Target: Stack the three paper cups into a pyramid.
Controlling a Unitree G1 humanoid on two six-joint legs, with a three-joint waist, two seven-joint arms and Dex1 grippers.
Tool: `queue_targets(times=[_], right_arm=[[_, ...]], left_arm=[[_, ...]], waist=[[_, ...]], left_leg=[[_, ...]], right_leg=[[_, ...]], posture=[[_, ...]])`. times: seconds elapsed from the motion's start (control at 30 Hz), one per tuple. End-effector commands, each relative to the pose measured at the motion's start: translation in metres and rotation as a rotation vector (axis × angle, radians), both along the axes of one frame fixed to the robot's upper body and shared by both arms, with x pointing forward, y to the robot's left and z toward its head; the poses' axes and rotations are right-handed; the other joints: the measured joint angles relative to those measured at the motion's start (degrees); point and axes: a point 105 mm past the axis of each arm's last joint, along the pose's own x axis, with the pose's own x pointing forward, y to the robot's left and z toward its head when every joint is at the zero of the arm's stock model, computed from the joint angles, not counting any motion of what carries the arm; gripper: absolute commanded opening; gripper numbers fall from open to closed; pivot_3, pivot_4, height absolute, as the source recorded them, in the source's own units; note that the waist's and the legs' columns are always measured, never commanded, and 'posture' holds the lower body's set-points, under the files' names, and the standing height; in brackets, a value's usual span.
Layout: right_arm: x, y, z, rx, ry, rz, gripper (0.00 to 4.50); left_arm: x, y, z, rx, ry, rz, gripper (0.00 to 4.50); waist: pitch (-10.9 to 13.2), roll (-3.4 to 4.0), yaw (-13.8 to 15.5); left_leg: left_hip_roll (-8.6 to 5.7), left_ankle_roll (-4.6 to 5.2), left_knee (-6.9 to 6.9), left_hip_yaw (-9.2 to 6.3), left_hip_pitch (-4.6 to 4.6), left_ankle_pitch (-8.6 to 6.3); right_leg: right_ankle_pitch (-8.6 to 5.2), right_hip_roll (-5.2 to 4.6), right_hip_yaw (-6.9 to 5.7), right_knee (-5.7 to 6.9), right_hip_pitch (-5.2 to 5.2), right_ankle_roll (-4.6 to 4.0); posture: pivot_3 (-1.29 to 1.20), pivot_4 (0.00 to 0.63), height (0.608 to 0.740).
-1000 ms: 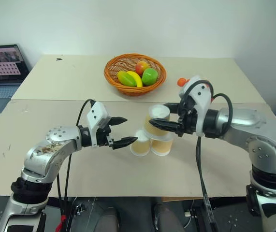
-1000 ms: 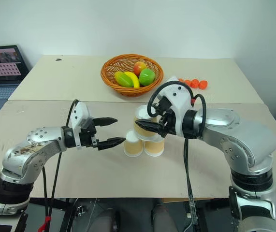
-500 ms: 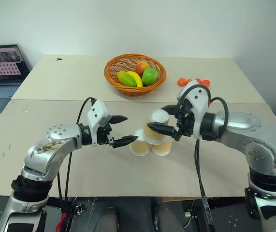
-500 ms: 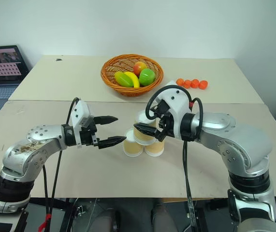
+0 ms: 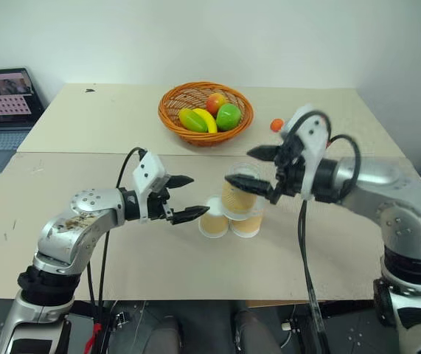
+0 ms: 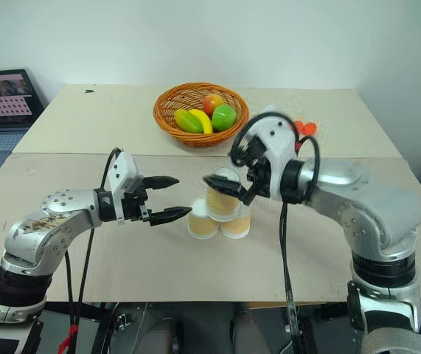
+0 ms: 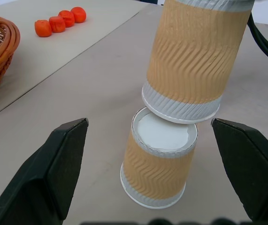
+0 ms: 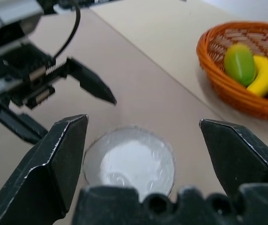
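Two paper cups (image 5: 214, 218) (image 5: 248, 223) stand upside down, side by side, on the tan table (image 5: 122, 251). The third paper cup (image 5: 238, 194) rests upside down on top of them. My right gripper (image 5: 245, 167) hangs open just above that top cup, one finger on each side and clear of it. In the right wrist view the top cup's white base (image 8: 129, 163) lies between the fingers (image 8: 63, 154). My left gripper (image 5: 190, 197) is open and empty, level with the cups and just to their left. In the left wrist view the near bottom cup (image 7: 158, 168) carries the top cup (image 7: 195, 56).
A wicker basket (image 5: 173, 118) of fruit sits behind the cups at the table's middle back. Small orange balls (image 6: 304, 127) lie to its right. A laptop (image 5: 4, 103) stands on a separate surface off the table's far left. Bare tabletop stretches in front of the cups.
My right gripper has opened off the top cup and risen a little. The cup stays on the two lower ones. The left arm has not moved.
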Motion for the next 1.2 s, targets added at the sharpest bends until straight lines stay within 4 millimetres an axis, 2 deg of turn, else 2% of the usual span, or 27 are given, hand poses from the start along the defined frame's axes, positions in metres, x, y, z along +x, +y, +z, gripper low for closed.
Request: queue_targets(times=[0.03, 0.1, 0.17, 0.23, 0.3, 0.33, 0.4, 0.5, 0.6, 0.77, 0.83, 0.9, 1.07, 1.2], right_arm=[[-0.003, -0.005, 0.026, 0.086, -0.047, 0.003, 4.41], [-0.004, -0.008, 0.038, 0.141, -0.051, 0.013, 4.41], [-0.004, -0.025, 0.058, 0.202, -0.074, -0.007, 4.41], [-0.007, -0.043, 0.066, 0.201, -0.091, -0.028, 4.41], [-0.013, -0.062, 0.065, 0.144, -0.110, -0.054, 4.41], [-0.008, -0.081, 0.058, 0.072, -0.127, -0.143, 4.41], [-0.002, -0.106, 0.050, -0.019, -0.150, -0.253, 4.41], [-0.006, -0.143, 0.041, -0.037, -0.147, -0.339, 4.41], [-0.014, -0.164, 0.025, -0.032, -0.128, -0.371, 4.41], [-0.028, -0.172, -0.032, -0.001, -0.042, -0.404, 4.41], [-0.022, -0.183, -0.060, -0.035, -0.011, -0.469, 4.41], [-0.017, -0.187, -0.076, -0.048, -0.003, -0.498, 4.41], [-0.010, -0.177, -0.090, -0.060, -0.011, -0.482, 4.41], [-0.006, -0.168, -0.092, -0.062, -0.015, -0.466, 4.41]], left_arm=[[0.001, -0.003, 0.011, -0.014, -0.048, -0.014, 4.50], [0.001, -0.004, 0.011, -0.013, -0.048, -0.019, 4.50], [0.001, -0.004, 0.014, -0.022, -0.047, -0.023, 4.50], [0.000, -0.003, 0.019, -0.040, -0.046, -0.027, 4.50], [0.000, -0.002, 0.025, -0.063, -0.047, -0.030, 4.50], [0.000, 0.001, 0.027, -0.084, -0.031, -0.015, 4.50], [0.001, 0.005, 0.029, -0.105, -0.021, 0.007, 4.50], [-0.002, 0.012, 0.028, -0.094, -0.022, 0.027, 4.50], [-0.005, 0.020, 0.027, -0.108, -0.032, 0.080, 4.50], [-0.003, 0.057, 0.020, -0.128, -0.022, 0.239, 4.50], [-0.001, 0.067, 0.012, -0.126, -0.038, 0.301, 4.50], [0.000, 0.072, 0.004, -0.108, -0.050, 0.339, 4.50], [-0.002, 0.078, -0.014, -0.096, -0.040, 0.391, 4.50], [-0.001, 0.081, -0.022, -0.083, -0.037, 0.412, 4.50]], waist=[[0.0, 0.00, 0.0], [0.0, 0.00, 0.0], [0.0, 0.00, 0.0], [0.0, 0.00, 0.1], [0.0, 0.00, 0.8], [0.0, 0.00, 0.9], [0.0, -0.01, 1.3], [0.0, 0.00, 1.0], [0.0, 0.00, 0.9], [0.0, -0.02, 0.5], [0.0, 0.01, 0.4], [0.0, 0.00, 0.2], [0.0, 0.00, -0.2], [0.0, 0.00, -0.1]], left_leg=[[0.00, 0.00, 0.00, 0.00, 0.00, 0.00], [-0.01, 0.00, 0.01, 0.01, -0.02, 0.00], [0.00, 0.00, 0.00, 0.01, -0.02, 0.00], [-0.01, 0.00, -0.01, 0.00, -0.05, 0.00], [-0.02, 0.00, -0.01, -0.05, -0.13, 0.00], [-0.02, 0.00, -0.01, -0.05, -0.16, 0.00], [-0.03, 0.03, -0.02, -0.04, -0.21, -0.02], [-0.04, 0.08, -0.01, 0.05, -0.20, -0.06], [-0.02, 0.09, -0.09, 0.07, -0.15, -0.06], [0.02, 0.10, -0.07, 0.05, 0.01, -0.06], [0.01, 0.09, -0.05, 0.07, 0.06, -0.06], [-0.01, 0.09, 0.04, 0.16, 0.13, -0.06], [0.02, 0.08, 0.00, 0.30, 0.41, -0.04], [0.06, 0.08, -0.05, 0.27, 0.36, -0.04]], right_leg=[[0.00, 0.00, 0.01, -0.01, 0.00, 0.00], [0.02, 0.00, 0.01, -0.01, 0.00, -0.02], [0.08, -0.01, 0.01, -0.01, -0.01, -0.13], [0.08, -0.01, 0.00, -0.03, -0.02, -0.13], [0.07, -0.04, -0.09, -0.11, -0.01, -0.12], [0.07, -0.05, -0.13, -0.18, -0.01, -0.12], [0.03, -0.10, -0.15, -0.25, -0.01, -0.06], [0.01, -0.11, -0.06, -0.24, -0.03, -0.02], [0.01, -0.07, -0.01, -0.17, -0.06, -0.03], [-0.12, -0.01, 0.00, -0.07, 0.05, 0.14], [-0.22, -0.01, 0.03, -0.04, 0.08, 0.31], [-0.18, -0.03, 0.10, -0.03, 0.14, 0.32], [-0.12, -0.02, 0.20, 0.02, 0.26, 0.30], [-0.15, 0.05, 0.20, 0.07, 0.17, 0.22]], posture=[[0.00, 0.150, 0.734], [0.00, 0.150, 0.734], [0.00, 0.150, 0.734], [0.00, 0.150, 0.734], [0.00, 0.150, 0.734], [0.00, 0.150, 0.734], [0.00, 0.150, 0.734], [0.00, 0.150, 0.734], [0.00, 0.150, 0.734], [0.00, 0.150, 0.734], [0.00, 0.150, 0.734], [0.00, 0.150, 0.734], [0.00, 0.150, 0.734], [0.00, 0.150, 0.734]])
